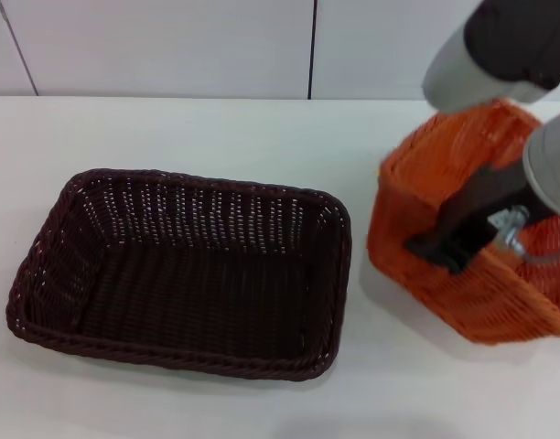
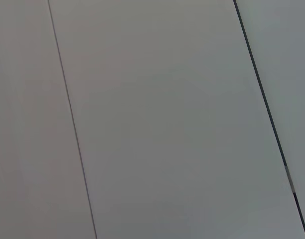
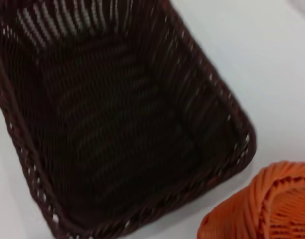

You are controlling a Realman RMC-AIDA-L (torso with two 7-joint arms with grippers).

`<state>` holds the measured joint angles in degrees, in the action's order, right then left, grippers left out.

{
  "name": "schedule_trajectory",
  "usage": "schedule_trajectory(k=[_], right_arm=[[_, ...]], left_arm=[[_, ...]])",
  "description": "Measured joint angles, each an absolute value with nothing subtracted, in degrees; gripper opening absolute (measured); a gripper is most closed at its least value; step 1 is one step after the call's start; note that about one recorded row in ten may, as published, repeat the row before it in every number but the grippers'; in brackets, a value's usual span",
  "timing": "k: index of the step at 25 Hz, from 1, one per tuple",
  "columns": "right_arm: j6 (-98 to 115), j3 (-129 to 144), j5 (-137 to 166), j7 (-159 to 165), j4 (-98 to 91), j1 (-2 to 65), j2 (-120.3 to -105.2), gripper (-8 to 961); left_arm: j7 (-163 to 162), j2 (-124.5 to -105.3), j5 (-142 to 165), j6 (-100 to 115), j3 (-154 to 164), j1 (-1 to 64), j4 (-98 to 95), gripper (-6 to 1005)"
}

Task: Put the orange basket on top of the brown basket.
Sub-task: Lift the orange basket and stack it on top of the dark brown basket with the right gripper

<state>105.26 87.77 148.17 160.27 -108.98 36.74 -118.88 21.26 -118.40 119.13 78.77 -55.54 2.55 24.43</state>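
The brown basket (image 1: 184,265) sits empty and flat on the white table, left of centre; it fills most of the right wrist view (image 3: 117,114). The orange basket (image 1: 426,155) is at the right, tilted steeply with one side raised off the table. My right gripper (image 1: 436,249) is shut on its left wall near the rim, a black finger lying across the outside of the weave. A corner of the orange basket shows in the right wrist view (image 3: 272,204), beside the brown basket's rim. My left gripper is out of view; its wrist view shows only wall panels.
The white table (image 1: 216,128) runs back to a white panelled wall (image 1: 170,46). A narrow strip of bare table separates the two baskets. My right arm (image 1: 500,46) comes in from the upper right.
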Motion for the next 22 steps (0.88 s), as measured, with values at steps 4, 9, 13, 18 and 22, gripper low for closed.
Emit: schedule_trajectory(k=[4, 9, 13, 18, 22], right_arm=[[105.47, 87.48, 150.37, 160.95, -111.47, 38.32, -118.87, 119], [104.87, 88.54, 151.9, 159.49, -112.06, 41.47, -118.87, 119], [103.28, 92.46, 152.24, 152.21, -113.83, 43.37, -118.93, 119], [100.37, 97.84, 153.85, 140.2, -116.48, 44.95, -119.0, 118], [97.77, 103.47, 153.81, 127.17, -117.75, 43.13, -119.04, 118]], left_arm=[[21.24, -118.33, 119.12, 78.83, -55.54, 2.65, 24.43, 757], [21.22, -118.29, 119.0, 78.84, -55.76, 2.72, 24.43, 757], [21.19, -118.36, 118.66, 78.89, -56.25, 2.34, 24.72, 757], [21.18, -118.59, 117.88, 78.93, -56.38, 1.93, 24.99, 757], [21.18, -118.72, 115.6, 79.06, -56.04, 1.83, 25.18, 757]])
